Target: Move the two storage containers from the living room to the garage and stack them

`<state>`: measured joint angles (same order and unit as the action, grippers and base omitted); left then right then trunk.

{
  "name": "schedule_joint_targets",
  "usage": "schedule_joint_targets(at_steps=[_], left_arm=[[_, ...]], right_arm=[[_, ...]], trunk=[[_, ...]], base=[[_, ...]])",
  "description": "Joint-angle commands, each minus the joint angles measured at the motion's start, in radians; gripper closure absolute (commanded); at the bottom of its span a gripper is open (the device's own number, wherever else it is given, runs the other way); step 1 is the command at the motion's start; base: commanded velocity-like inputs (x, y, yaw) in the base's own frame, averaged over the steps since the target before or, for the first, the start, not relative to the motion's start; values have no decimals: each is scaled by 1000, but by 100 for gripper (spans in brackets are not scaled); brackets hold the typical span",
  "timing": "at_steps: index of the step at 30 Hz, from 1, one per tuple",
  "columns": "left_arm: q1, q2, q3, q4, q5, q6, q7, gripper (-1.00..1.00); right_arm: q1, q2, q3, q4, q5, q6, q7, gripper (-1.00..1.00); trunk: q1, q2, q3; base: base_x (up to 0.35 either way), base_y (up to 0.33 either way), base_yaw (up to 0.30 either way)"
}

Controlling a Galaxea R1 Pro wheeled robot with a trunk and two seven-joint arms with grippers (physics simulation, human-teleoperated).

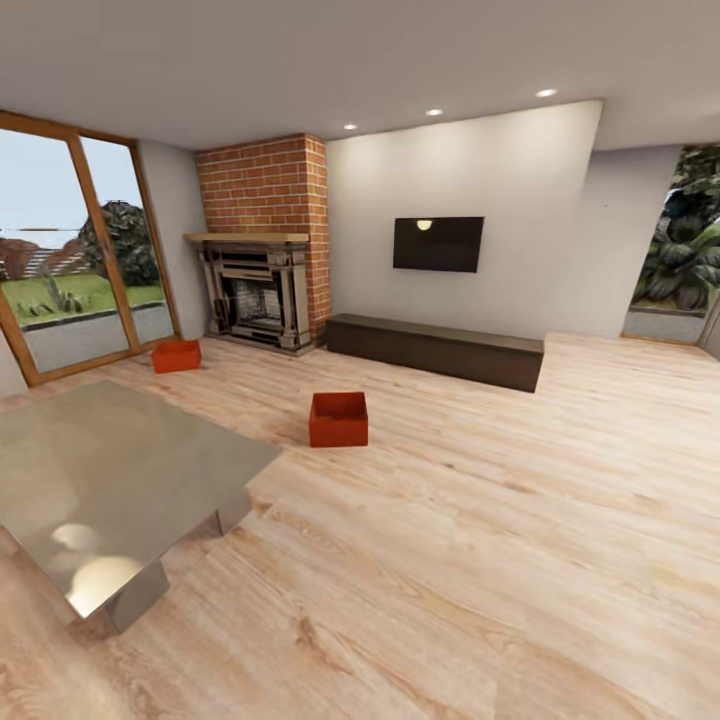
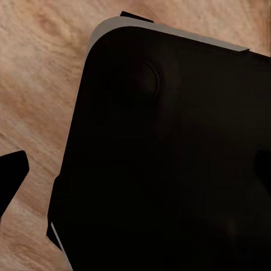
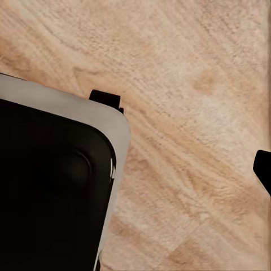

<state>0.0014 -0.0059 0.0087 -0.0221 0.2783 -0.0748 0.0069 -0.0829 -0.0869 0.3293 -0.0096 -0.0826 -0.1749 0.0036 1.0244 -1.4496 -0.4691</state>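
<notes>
Two red-orange storage containers on the wood-plank floor [image 1: 520, 560] of the living room: nearer container [image 1: 338, 419] mid-floor, well ahead of the fingers and slightly toward the left arm's side; farther container [image 1: 177, 355] beyond it, just beside the brick fireplace [image 1: 262, 290]. Long axis of either hard to judge at this range. Both far out of reach, neither arm clearly nearer. Finger spread on either gripper: cannot tell, wrist views showing dark robot body over planks. Steel low table [image 1: 110, 480] close on the left.
</notes>
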Motion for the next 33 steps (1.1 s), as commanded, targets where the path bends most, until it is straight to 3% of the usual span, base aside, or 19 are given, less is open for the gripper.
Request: schedule_joint_targets(at_steps=[1, 33], left_arm=[[0, 0, 0, -1, 4, -2, 1, -100], [0, 0, 0, -1, 4, -2, 1, -100]], right_arm=[[-1, 0, 8, 0, -8, -2, 1, -100], [-1, -1, 8, 0, -9, -3, -1, -100]], trunk=[[1, 0, -1], [1, 0, -1]], base=[[322, 0, 0], [322, 0, 0]])
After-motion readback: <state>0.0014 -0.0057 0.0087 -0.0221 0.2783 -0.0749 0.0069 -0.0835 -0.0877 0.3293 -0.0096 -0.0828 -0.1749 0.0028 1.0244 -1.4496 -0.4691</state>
